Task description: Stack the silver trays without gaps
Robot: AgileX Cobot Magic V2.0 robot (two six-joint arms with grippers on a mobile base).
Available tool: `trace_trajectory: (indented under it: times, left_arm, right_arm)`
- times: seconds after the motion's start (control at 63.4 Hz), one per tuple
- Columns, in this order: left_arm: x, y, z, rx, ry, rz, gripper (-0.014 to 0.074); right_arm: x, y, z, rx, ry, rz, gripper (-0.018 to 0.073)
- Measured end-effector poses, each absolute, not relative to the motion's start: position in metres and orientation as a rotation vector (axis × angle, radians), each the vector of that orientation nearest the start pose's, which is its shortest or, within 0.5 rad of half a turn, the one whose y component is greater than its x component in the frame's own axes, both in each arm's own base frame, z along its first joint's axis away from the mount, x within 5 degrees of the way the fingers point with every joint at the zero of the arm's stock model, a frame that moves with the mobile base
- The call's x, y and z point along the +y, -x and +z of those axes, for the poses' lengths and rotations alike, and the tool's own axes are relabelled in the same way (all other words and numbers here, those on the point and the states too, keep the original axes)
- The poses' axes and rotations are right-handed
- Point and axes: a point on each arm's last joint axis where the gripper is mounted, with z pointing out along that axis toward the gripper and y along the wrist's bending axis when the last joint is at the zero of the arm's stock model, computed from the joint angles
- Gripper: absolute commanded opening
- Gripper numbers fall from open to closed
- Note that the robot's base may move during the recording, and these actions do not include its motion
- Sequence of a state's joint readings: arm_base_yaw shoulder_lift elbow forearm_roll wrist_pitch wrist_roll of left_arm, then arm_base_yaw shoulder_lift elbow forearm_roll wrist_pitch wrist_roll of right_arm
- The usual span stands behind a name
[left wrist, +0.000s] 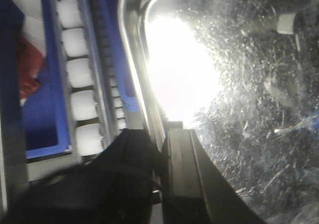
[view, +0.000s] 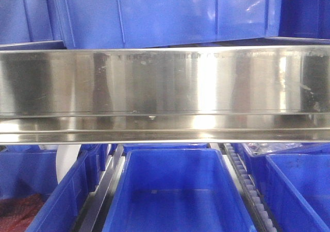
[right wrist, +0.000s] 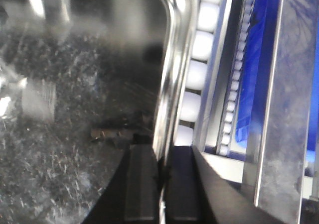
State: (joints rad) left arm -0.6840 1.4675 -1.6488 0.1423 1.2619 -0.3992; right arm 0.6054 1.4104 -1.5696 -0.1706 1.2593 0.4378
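Black fingers point(left wrist: 182, 184) of the left gripper point(left wrist: 155, 137) and the right gripper point(right wrist: 161, 149) pinch the side rims of the silver tray point(left wrist: 249, 134).

Each pair of jaws is closed on the thin out-turned rim, one finger inside the wall and one outside. The tray is shallow, shiny steel with rounded corners. Its floor is densely scratched, and a white glare floods it in the left wrist view. It lies beside tracks of white rollers point(left wrist: 82, 72), with blue bins point(left wrist: 45, 119) past them; whether it rests on anything cannot be told. From the front, a long steel shelf rail point(view: 165, 87) spans the view.
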Motion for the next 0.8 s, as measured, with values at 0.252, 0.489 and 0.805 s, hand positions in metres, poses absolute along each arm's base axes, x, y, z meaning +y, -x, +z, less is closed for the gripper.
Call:
trace_trajectory:
  times: [0.252, 0.489, 0.805]
  left_arm:
    - [-0.178, -0.232, 0.423, 2.522, -0.355, -0.217, -0.0041]
    - [-0.178, -0.232, 0.423, 2.521, -0.358, -0.216, -0.0041]
    - [-0.178, -0.232, 0.428, 2.503, -0.353, -0.221, -0.0041]
  right_arm:
    - [0.150, -0.235, 0.427, 2.496, 0.242, 0.146, 0.0056]
    - [0.150, -0.235, 0.428, 2.493, 0.241, 0.141, 0.0056]
    - [0.150, -0.235, 0.427, 2.496, 0.238, 0.138, 0.0056]
